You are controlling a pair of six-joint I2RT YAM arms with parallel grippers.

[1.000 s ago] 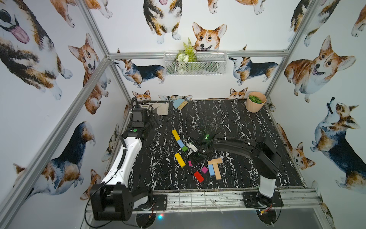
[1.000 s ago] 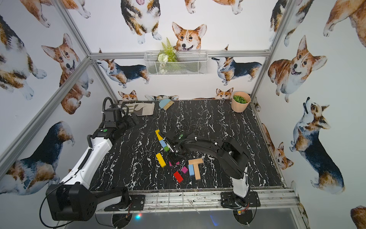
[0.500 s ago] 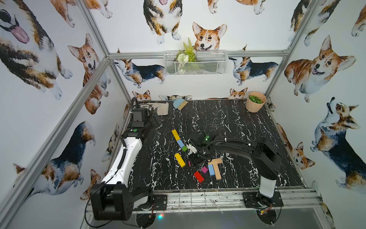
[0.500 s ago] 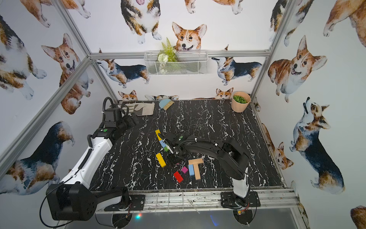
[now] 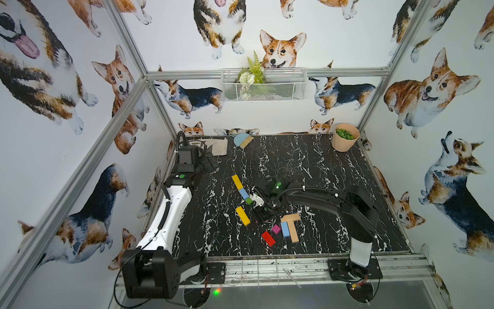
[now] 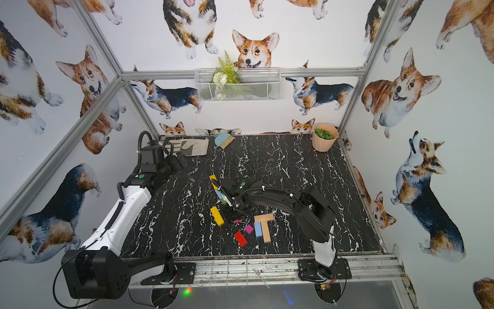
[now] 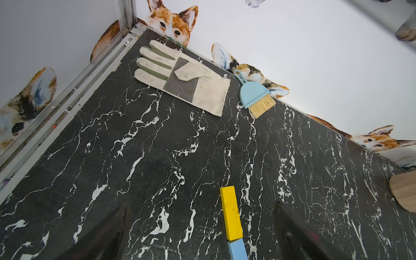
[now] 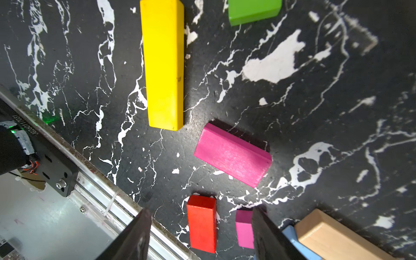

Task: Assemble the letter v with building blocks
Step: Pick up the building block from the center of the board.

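Observation:
In both top views a yellow bar, a light blue block and a green block lie end to end in a slanted line. A second yellow bar lies nearer the front. My right gripper hovers open just right of it, over a magenta bar that only a pink sliver of shows from above. Red, small magenta, light blue and two tan blocks sit front centre. My left gripper is open and empty at the back left.
A work glove and a small blue brush lie along the back wall. A tan pot of green bits stands in the back right corner. The metal front rail runs close to the red block.

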